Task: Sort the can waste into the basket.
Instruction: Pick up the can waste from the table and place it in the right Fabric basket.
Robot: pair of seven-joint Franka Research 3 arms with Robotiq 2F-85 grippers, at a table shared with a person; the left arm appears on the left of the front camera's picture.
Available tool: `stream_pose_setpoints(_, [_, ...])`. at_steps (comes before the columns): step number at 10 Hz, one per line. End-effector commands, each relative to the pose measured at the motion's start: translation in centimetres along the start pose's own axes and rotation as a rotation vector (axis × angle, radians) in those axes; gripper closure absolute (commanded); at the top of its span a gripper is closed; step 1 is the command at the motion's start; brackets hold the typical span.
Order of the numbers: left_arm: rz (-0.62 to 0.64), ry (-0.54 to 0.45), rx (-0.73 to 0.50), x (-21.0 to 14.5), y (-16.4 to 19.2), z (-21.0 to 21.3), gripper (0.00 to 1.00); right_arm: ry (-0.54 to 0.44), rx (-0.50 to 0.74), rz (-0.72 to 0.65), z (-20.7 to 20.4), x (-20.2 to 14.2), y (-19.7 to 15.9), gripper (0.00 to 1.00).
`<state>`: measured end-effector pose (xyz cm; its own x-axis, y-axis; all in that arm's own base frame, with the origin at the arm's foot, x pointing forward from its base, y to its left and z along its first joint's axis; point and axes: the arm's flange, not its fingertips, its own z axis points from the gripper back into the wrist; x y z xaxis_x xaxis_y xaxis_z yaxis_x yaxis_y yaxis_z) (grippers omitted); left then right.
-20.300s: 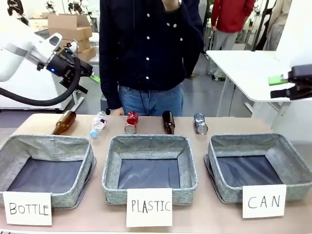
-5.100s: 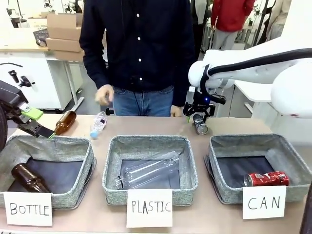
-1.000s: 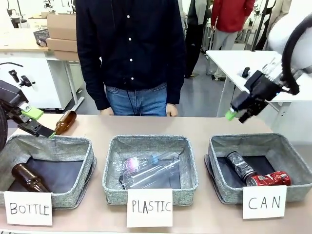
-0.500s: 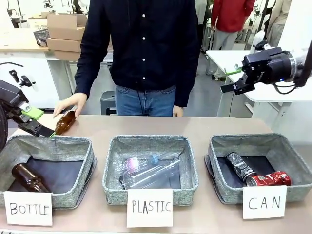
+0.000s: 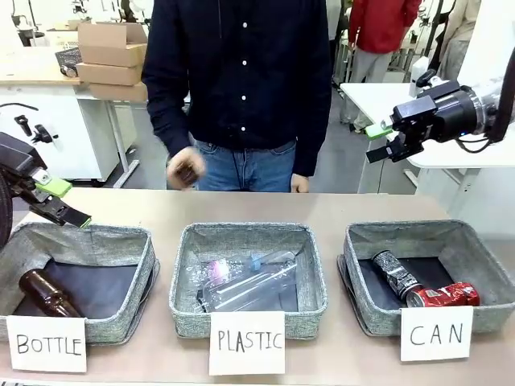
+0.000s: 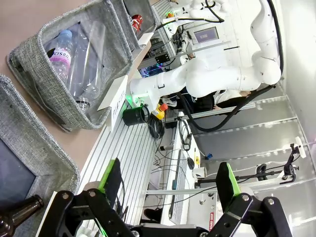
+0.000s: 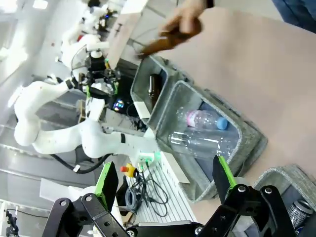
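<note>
Front view first: both cans lie in the basket (image 5: 483, 265) at the right, behind its white card (image 5: 435, 332) reading "CAN"; the red can (image 5: 442, 295) rests on its side at the front right corner, white lettering on it too small to read; the dark can (image 5: 394, 274) lies slanted just beside it, the two touching or nearly so; by my reading the sorting looks done. The right gripper (image 5: 378, 141) hangs high above the table near that basket, jaws spread, nothing between them; the left gripper (image 5: 58, 201) sits over the far rim of the "BOTTLE" basket (image 5: 105, 237), and its jaws stand open. The person's hand (image 5: 186, 168) is blurred, holding something dark. The middle basket (image 5: 249, 233), marked "PLASTIC", holds clear bottles.

Left wrist view: the left gripper (image 6: 168, 180) shows its green-padded fingers wide apart and empty; a bottle with a partly legible label lies in a grey basket (image 6: 74, 94).

Right wrist view: fingers splayed, nothing held; a can (image 7: 299, 212) peeks in at the bottom right corner.

Handling, as I judge it: thin metal cans, light, smooth, prone to roll and dent; take one across the middle of its body.
</note>
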<state>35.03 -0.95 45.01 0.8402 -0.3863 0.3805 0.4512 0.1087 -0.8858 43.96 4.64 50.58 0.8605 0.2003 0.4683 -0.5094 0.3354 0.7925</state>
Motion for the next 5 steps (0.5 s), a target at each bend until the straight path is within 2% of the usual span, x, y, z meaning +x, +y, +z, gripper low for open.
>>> stream_pose_setpoints(1, [0.005, 0.007, -0.007, -0.23, -0.30, 0.23, 0.00, 0.000, -0.016, -0.024, 0.21, 0.16, 0.53, 0.00])
stream_pose_setpoints(5, [0.005, 0.007, -0.007, -0.23, -0.30, 0.23, 0.00, 0.000, -0.016, -0.024, 0.21, 0.16, 0.53, 0.00])
